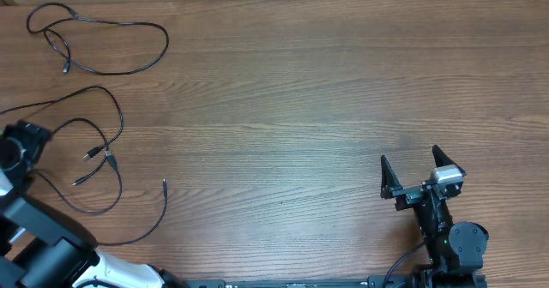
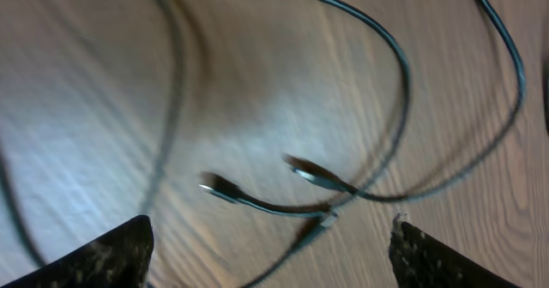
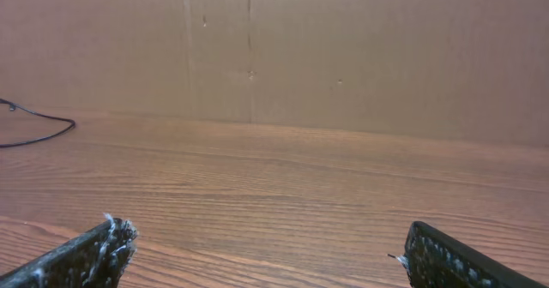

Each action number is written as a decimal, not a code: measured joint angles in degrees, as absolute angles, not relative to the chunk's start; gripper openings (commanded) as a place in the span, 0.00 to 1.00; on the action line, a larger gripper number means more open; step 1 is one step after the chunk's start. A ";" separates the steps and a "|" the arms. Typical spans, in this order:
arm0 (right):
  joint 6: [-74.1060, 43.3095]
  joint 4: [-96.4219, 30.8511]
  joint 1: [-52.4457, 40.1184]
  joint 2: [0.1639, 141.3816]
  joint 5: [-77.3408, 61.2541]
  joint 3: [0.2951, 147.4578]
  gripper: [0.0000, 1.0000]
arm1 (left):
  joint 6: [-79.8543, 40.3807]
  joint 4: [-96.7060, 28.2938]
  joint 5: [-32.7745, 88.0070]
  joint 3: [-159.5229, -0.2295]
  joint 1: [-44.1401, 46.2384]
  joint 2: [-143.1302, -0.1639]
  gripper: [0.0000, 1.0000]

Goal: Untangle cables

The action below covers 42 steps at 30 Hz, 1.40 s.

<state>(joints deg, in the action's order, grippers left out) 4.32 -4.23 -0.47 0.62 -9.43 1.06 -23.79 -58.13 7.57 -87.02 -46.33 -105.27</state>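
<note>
While my left gripper (image 2: 270, 230) hangs released above crossed cables (image 1: 109, 158) at nine o'clock, right gripper (image 1: 410, 156) released too, I should next pinch one plug (image 2: 219, 188).

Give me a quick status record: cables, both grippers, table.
lone cable: loose loop, far left, apart from the rest
crossed cables: near left, overlapping, plugs close together
left gripper: open, empty, above those plugs
right gripper: open, empty, over the table, away from the cables
task state: tangle not yet cleared
</note>
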 measured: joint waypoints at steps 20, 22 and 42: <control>4.29 -4.25 -0.47 0.62 -9.43 1.06 1.00 | -23.79 -59.94 -0.49 -87.00 -40.10 -105.27 0.96; 4.29 -4.25 -0.47 0.62 -9.43 1.06 1.00 | -23.77 -60.07 -0.75 -86.98 -40.10 -105.27 0.97; 4.32 -4.25 -0.47 0.62 -9.45 1.06 1.00 | -23.77 -59.99 -1.15 -86.87 -40.12 -105.27 0.93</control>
